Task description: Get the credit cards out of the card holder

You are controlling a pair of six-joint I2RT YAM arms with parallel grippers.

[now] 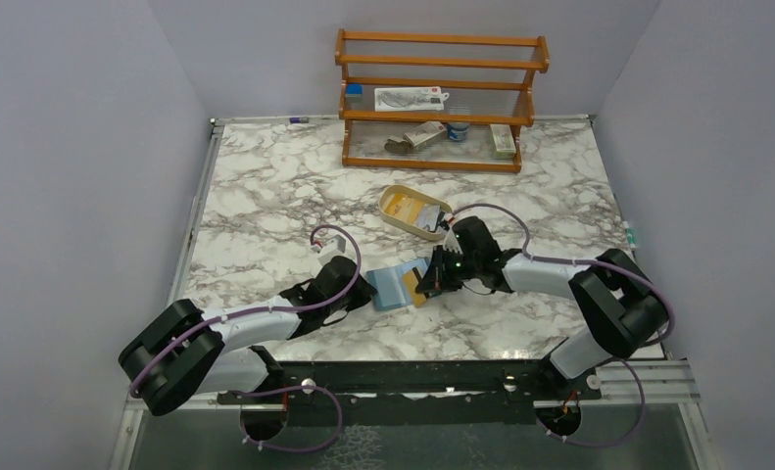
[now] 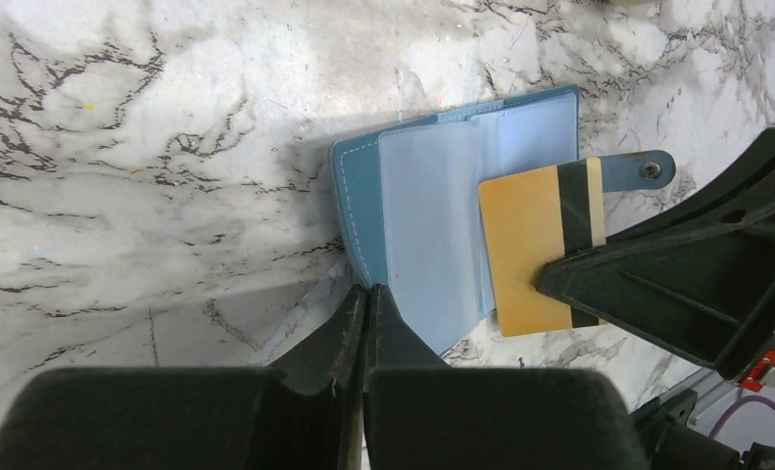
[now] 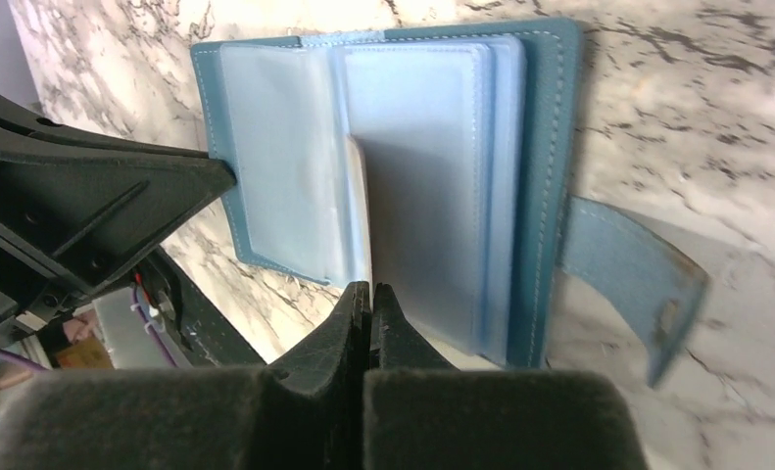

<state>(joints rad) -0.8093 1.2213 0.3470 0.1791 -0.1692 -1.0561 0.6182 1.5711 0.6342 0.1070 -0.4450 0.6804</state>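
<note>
The right pincer covers one corner of the flat orange plastic card with a dark stripe on the open teal-blue bifold card holder. Beside that holder, its snap tab is blurred.

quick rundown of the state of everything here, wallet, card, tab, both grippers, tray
card holder: open flat on the table
snap tab: unfastened
orange card: fully pulled out of its sleeve
left gripper: shut on the card holder's edge
right gripper: shut on the orange card
tray: upright, holds a card
</note>
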